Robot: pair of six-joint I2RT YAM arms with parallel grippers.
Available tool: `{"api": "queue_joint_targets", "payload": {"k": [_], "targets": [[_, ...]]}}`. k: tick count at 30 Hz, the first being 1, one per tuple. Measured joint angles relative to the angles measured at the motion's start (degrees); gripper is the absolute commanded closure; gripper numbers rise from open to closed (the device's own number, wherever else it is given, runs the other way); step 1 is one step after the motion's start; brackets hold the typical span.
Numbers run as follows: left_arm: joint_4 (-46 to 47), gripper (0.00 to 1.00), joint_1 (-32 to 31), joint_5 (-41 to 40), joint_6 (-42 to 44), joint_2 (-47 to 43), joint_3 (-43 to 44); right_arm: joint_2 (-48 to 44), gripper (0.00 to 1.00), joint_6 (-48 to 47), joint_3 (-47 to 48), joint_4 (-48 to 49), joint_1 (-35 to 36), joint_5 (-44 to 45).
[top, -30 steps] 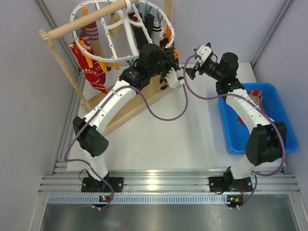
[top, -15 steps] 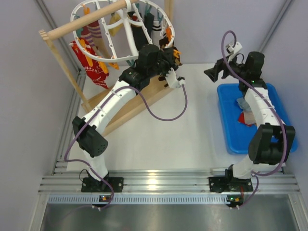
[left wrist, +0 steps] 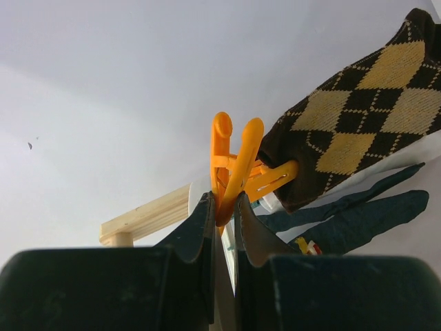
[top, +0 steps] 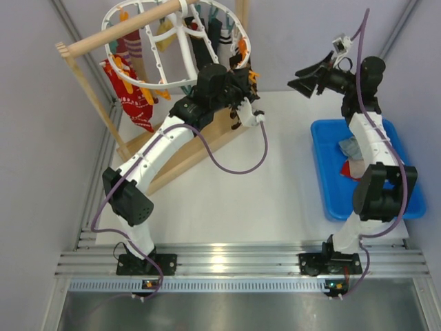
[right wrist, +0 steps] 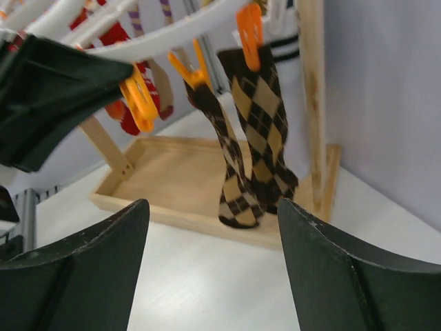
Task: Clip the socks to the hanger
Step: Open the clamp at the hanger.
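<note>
The right arm has swung away from the hanger (top: pixel 180 85) and now stands raised to its right, above the far end of the blue bin (top: pixel 324 181); the left arm has stayed at the hanger's right rim. The right gripper (top: pixel 300 77) points back toward the hanger with its fingers spread wide and nothing between them. The left gripper (left wrist: pixel 222 207) is clenched on the handles of an orange clip (left wrist: pixel 234 162) that hangs from the hanger. Just beside that clip, on the same side of the hanger, two brown-and-black argyle socks (right wrist: pixel 265 134) hang from neighbouring orange clips. A red patterned sock (top: pixel 136 103) hangs from the hanger's left side. Further socks (top: pixel 355 164) lie in the blue bin, well apart from the hanger. The hanger itself hangs from the rod of a wooden rack (top: pixel 117 32).
</note>
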Motion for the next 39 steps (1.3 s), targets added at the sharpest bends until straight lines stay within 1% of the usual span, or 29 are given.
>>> {"api": "queue_joint_targets", "payload": {"k": [4, 8, 10, 14, 19, 22, 29, 32, 33, 34, 35, 38, 39], "targets": [[0.04, 1.0, 0.0, 0.39, 0.02, -0.48, -0.5, 7.32, 0.3, 6.8, 10.69, 6.95, 4.79, -2.27], [0.17, 1.0, 0.0, 0.66, 0.02, -1.14, -1.38, 13.35, 0.34, 9.38, 19.04, 10.01, 9.79, -4.0], [0.46, 1.0, 0.02, 0.76, 0.02, -1.55, -2.03, 15.02, 0.34, 9.35, 20.87, 10.21, 11.54, -4.31], [0.55, 1.0, 0.11, 0.9, 0.17, -2.19, -2.99, 16.11, 0.35, 6.56, 21.62, 8.26, 14.01, -4.83], [0.83, 1.0, 0.15, 1.22, 0.24, -2.47, -3.3, 16.11, 0.37, 1.22, 21.62, 5.16, 15.1, -5.88], [0.92, 1.0, 0.15, 1.49, 0.26, -2.51, -3.39, 16.11, 0.39, -2.47, 21.62, 1.77, 15.15, -6.19], [1.22, 1.0, 0.26, 1.57, 0.63, -2.56, -3.69, 16.11, 0.46, -5.7, 21.64, -1.03, 15.87, -6.67], [1.27, 1.0, 0.26, 1.75, 0.7, -2.6, -3.74, 16.11, 0.52, -6.71, 21.86, -1.42, 16.26, -6.8], [1.29, 1.0, 0.26, 1.75, 0.7, -2.62, -3.76, 16.06, 0.56, -7.61, 21.9, -1.75, 16.41, -6.8], [1.31, 1.0, 0.26, 1.77, 0.76, -2.67, -3.82, 16.02, 0.59, -8.98, 21.9, -2.32, 16.59, -6.78], [1.31, 1.0, 0.26, 1.77, 0.83, -2.69, -3.89, 15.98, 0.65, -10.16, 21.9, -3.23, 16.79, -6.71], [1.31, 1.0, 0.39, 1.66, 1.07, -2.73, -4.22, 15.67, 0.74, -15.13, 21.9, -7.04, 17.7, -6.75], [1.44, 1.0, 0.44, 1.7, 1.27, -2.73, -4.5, 15.54, 0.8, -16.83, 21.9, -8.07, 17.97, -6.47]]}}
